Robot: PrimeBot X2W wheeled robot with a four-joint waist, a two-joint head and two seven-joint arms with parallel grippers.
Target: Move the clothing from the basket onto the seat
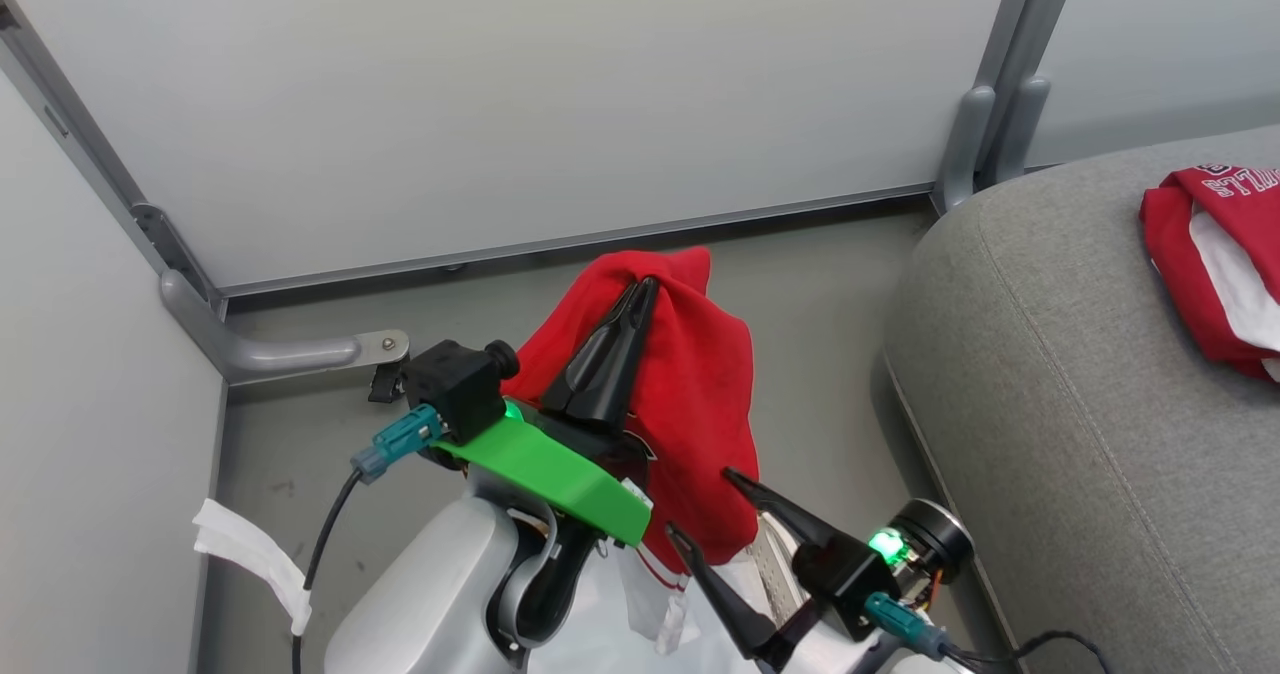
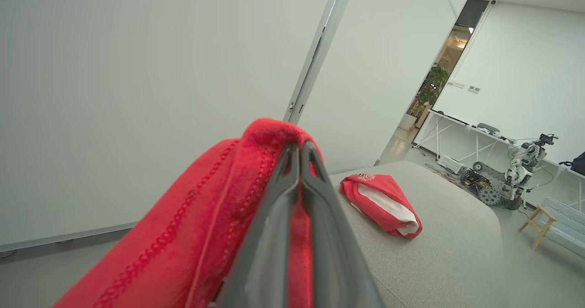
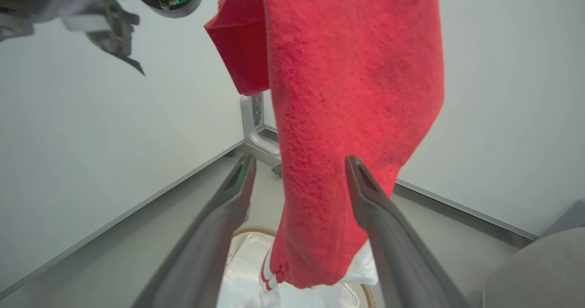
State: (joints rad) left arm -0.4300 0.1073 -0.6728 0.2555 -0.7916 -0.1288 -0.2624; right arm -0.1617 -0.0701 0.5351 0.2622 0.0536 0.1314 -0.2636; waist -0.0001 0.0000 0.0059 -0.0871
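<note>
The left end effector (image 1: 647, 287) is clamped on a plain red garment (image 1: 700, 404) hanging above the white brown-rimmed basket (image 3: 253, 229). The right end effector (image 1: 700, 502) has its fingers apart beside the cloth.

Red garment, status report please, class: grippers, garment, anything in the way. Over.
Left gripper shut on plain red garment, hanging over basket. Right gripper open, holding nothing. Jersey lies on seat; no obstacle seen toward seat.

Red garments, 2: plain red piece (image 1: 690, 394) over basket (image 3: 251, 229); jersey (image 1: 1215, 254) on seat (image 1: 1050, 404). Basket, 1. Seat, 1. Pincers, 2: left pincer (image 1: 643, 286), right pincer (image 1: 698, 501).
</note>
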